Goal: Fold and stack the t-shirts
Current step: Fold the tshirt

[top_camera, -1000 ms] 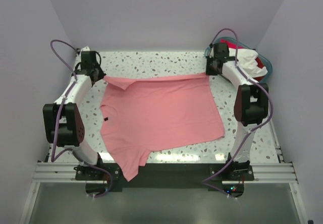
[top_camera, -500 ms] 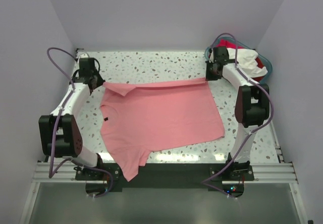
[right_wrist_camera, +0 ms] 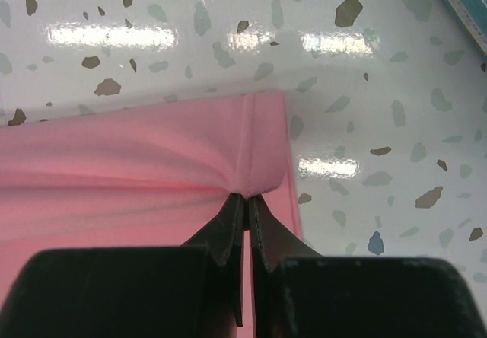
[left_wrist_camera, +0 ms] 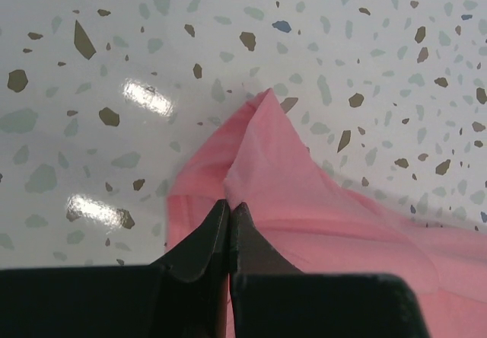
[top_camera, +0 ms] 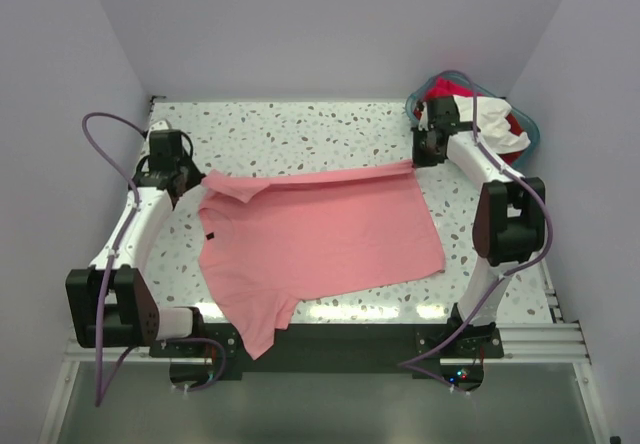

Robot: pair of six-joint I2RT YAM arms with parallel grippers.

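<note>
A salmon-pink t-shirt (top_camera: 315,234) lies spread on the speckled table, its near sleeve hanging over the front edge. Its far edge is lifted and folding toward me. My left gripper (top_camera: 196,180) is shut on the far left corner of the shirt (left_wrist_camera: 266,163). My right gripper (top_camera: 418,162) is shut on the far right corner, at the hem (right_wrist_camera: 251,151). A small dark tag (top_camera: 210,236) shows near the shirt's left side. White and red t-shirts (top_camera: 490,124) lie heaped in the basket at the back right.
A teal-blue plastic basket (top_camera: 532,134) stands at the back right corner; its edge shows in the right wrist view (right_wrist_camera: 464,3). Walls close the table on the left, back and right. Bare speckled tabletop (top_camera: 300,129) lies beyond the shirt.
Both grippers have pulled the shirt's far edge toward the near side, the left one moving furthest. The far fold has advanced over the shirt.
</note>
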